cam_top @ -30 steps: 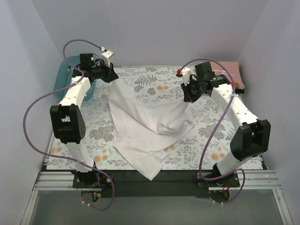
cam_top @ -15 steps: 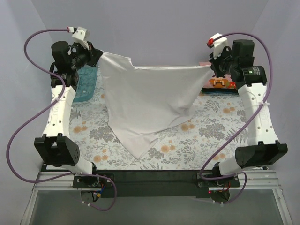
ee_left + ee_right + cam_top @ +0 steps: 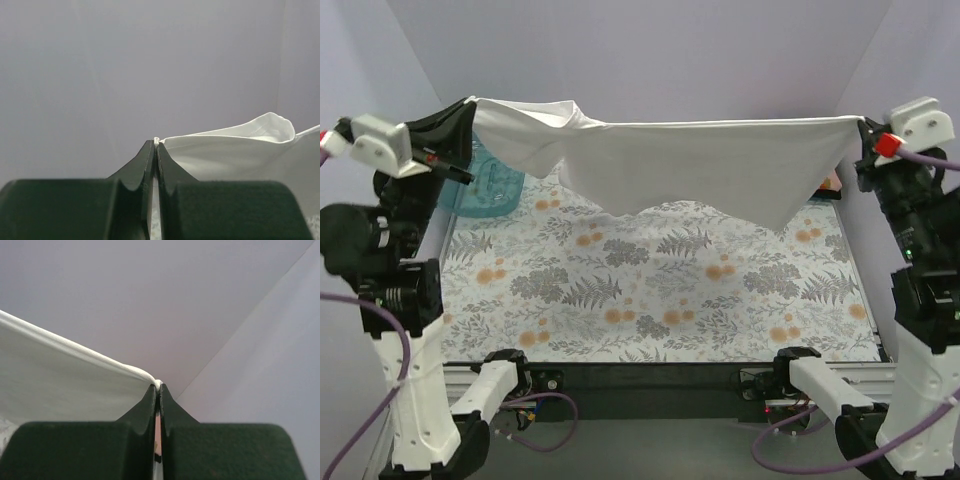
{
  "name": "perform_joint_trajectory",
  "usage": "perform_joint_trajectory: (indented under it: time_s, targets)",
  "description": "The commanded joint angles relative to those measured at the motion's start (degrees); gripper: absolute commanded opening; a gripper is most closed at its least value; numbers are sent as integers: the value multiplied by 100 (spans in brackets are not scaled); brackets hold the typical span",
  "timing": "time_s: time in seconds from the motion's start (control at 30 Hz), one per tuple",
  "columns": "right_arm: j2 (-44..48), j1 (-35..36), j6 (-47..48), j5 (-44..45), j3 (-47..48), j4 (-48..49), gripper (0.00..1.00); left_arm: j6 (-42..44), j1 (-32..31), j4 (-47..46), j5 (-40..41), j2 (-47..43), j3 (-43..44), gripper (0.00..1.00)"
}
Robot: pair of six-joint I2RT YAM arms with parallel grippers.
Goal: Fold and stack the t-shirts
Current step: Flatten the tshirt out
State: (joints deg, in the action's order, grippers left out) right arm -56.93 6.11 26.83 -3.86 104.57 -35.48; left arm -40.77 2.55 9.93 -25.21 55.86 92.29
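The left gripper (image 3: pixel 467 104) was raised at the far left of the workspace, above the teal plastic tray (image 3: pixel 492 188). In the left wrist view its jaws were pressed together with a corner of the white t-shirt (image 3: pixel 710 165) pinched at the tips.

The white t-shirt was suspended in the air between the two grippers. Its long axis ran left to right across the far half of the floral table cover (image 3: pixel 650 290). The upper edge was pulled nearly straight and level. Near the left gripper the cloth was bunched into a loose fold. The rest hung downward as a flat sheet. The lower edge was uneven and dropped lowest toward the right side. Whether it touched the table could not be determined.

The right gripper (image 3: pixel 861 126) was raised at the far right, level with the left one. In the right wrist view its jaws were clamped on the opposite corner of the shirt.
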Motion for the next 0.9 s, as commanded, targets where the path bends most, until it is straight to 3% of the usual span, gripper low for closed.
perform_joint_trajectory:
  time_s: [0.0,0.33,0.43,0.57,0.7,0.73,0.87]
  targets:
    - [357,-13,-55,359,-7,665,1,-97,27,8,595,-337,60,0]
    - [455,-22,77,448,318,956,1,579,27,966,1623,-67,1281,0]
    - [288,-22,86,149,169,1052,1,650,27,1151,1538,197,1274,0]
    - [121,-22,208,-141,-507,1342,1,562,18,1169,950,137,136,0]
    - [32,-22,279,-694,-1780,1500,1,421,27,1037,790,118,-1228,0]
    - [41,-13,279,-1000,-2470,1570,1,395,18,950,781,145,-1492,0]
    - [-213,4,156,-1284,-3765,2289,1,298,18,135,527,565,-2644,0]
